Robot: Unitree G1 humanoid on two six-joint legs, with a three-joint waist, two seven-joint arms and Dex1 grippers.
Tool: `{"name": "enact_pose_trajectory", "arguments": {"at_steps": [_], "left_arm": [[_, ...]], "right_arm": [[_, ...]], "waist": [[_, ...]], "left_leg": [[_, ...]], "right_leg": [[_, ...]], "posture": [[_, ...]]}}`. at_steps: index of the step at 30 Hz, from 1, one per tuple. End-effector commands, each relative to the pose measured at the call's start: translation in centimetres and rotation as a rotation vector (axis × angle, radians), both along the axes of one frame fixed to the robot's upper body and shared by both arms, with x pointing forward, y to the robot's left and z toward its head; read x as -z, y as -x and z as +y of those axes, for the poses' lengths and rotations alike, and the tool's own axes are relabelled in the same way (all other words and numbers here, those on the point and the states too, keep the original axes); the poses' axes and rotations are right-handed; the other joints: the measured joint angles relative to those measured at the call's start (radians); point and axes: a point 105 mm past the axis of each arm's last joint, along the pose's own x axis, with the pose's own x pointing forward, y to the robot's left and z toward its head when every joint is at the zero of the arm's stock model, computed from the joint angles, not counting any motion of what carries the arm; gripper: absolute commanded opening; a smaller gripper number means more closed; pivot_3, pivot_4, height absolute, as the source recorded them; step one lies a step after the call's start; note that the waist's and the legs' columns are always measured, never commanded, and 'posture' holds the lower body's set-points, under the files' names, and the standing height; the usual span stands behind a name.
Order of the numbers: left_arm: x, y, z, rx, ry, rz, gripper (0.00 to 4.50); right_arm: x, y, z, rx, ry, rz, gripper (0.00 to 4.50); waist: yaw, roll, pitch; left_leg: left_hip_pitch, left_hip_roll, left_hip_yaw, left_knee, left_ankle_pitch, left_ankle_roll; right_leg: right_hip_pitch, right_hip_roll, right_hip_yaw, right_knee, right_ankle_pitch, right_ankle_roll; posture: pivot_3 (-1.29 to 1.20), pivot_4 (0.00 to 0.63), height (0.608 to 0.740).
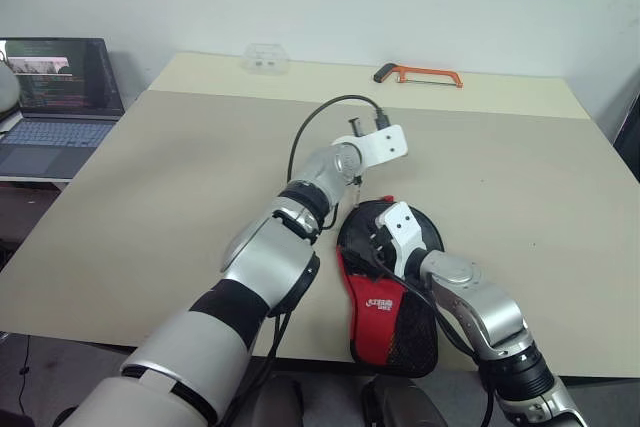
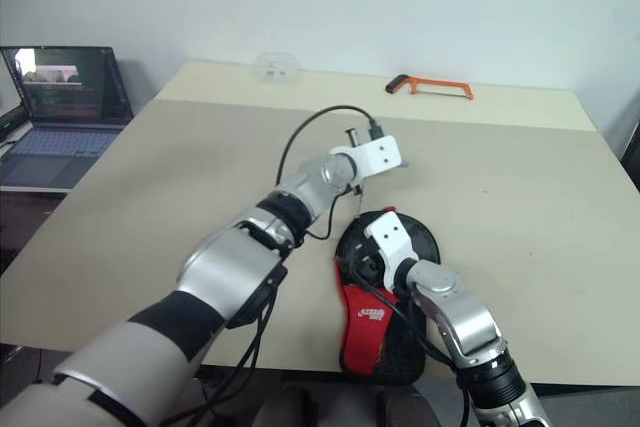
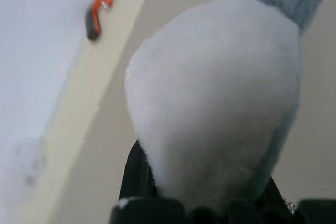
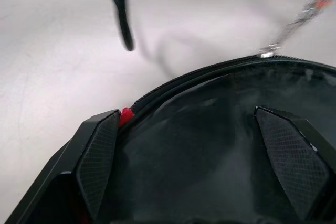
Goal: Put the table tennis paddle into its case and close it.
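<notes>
Left hand (image 3: 210,203) raised forward, fingers clamped; right hand (image 4: 194,166) low, fingers (image 4: 97,161) spread wide.

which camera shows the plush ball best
The left wrist view: the white plush ball sits close up, pinched between the left gripper fingers. In both eye views that gripper hides it; the right wrist view shows its chain.

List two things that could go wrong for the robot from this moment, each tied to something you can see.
1. The left pincer grips only the plush ball; pulling on its chain may slip or jerk rather than run the zip.
2. The right pincer stands open over the case, merely pressing; the case could slide on the table.
</notes>
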Motion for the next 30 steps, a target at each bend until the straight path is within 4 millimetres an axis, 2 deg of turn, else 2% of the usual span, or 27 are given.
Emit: {"name": "enact_pose_trajectory", "arguments": {"at_steps": [1, 5, 9, 14, 18, 22, 25, 30], "left_arm": [[-4.3, 0.6, -3.3, 0.105, -0.045, -0.215, 0.54], [-3.7, 2.8, -7.1, 0.251, -0.075, -0.245, 0.54], [-1.0, 5.7, -10.5, 0.430, -0.110, -0.168, 0.54], [1.7, 8.3, -12.3, 0.571, -0.136, -0.076, 0.52], [3.5, 9.5, -12.5, 0.633, -0.164, 0.030, 0.52], [6.1, 10.0, -11.2, 0.659, -0.234, 0.204, 0.52], [6.7, 10.2, -10.4, 0.677, -0.255, 0.268, 0.52], [7.2, 9.9, -9.1, 0.659, -0.233, 0.368, 2.23]], "right_arm": [[2.7, 1.2, 0.2, -0.011, 0.035, 0.123, 4.50], [2.6, 1.3, 0.5, -0.014, 0.031, 0.122, 4.50], [2.6, 1.2, 0.7, -0.013, 0.024, 0.123, 4.50], [2.6, 1.2, 1.0, -0.007, 0.012, 0.125, 4.50], [2.6, 1.1, 1.0, -0.006, 0.004, 0.128, 4.50], [2.7, 1.1, 1.1, -0.010, 0.000, 0.131, 4.50], [2.7, 1.0, 1.0, -0.015, -0.001, 0.131, 4.50], [2.9, 0.9, 1.0, -0.029, 0.002, 0.132, 4.50]], "waist": [[0.000, 0.000, 0.000], [0.000, 0.000, 0.000], [0.000, 0.000, 0.000], [0.000, 0.000, 0.000], [0.000, 0.001, -0.001], [-0.001, 0.003, -0.004], [-0.001, 0.005, -0.009], [-0.004, 0.006, -0.013]], "left_leg": [[0.000, 0.000, 0.000, 0.000, 0.000, 0.000], [0.000, 0.000, 0.000, 0.000, 0.000, 0.000], [0.000, -0.001, 0.000, 0.000, 0.000, 0.000], [0.000, -0.001, 0.000, -0.001, 0.000, 0.000], [0.000, -0.001, 0.000, -0.001, 0.000, 0.000], [0.001, -0.001, 0.000, -0.001, 0.000, 0.000], [0.002, -0.001, 0.001, -0.002, 0.000, 0.000], [0.006, -0.001, 0.001, -0.003, 0.000, 0.000]], "right_leg": [[0.000, 0.000, 0.000, 0.000, 0.000, 0.000], [0.000, 0.000, 0.000, 0.000, 0.000, 0.000], [0.000, -0.001, 0.000, -0.001, 0.000, 0.000], [0.000, -0.001, 0.000, -0.001, 0.000, 0.000], [0.000, -0.001, 0.000, -0.001, 0.000, 0.000], [0.001, -0.001, 0.000, -0.001, 0.000, 0.000], [0.002, -0.001, 0.000, -0.001, 0.000, 0.000], [0.004, 0.000, 0.001, -0.001, 0.000, 0.000]], "posture": [[0.00, 0.150, 0.740], [0.00, 0.150, 0.740], [0.00, 0.150, 0.740], [0.00, 0.150, 0.740], [0.00, 0.150, 0.740], [0.00, 0.150, 0.740], [0.00, 0.150, 0.740], [0.00, 0.150, 0.740]]}}
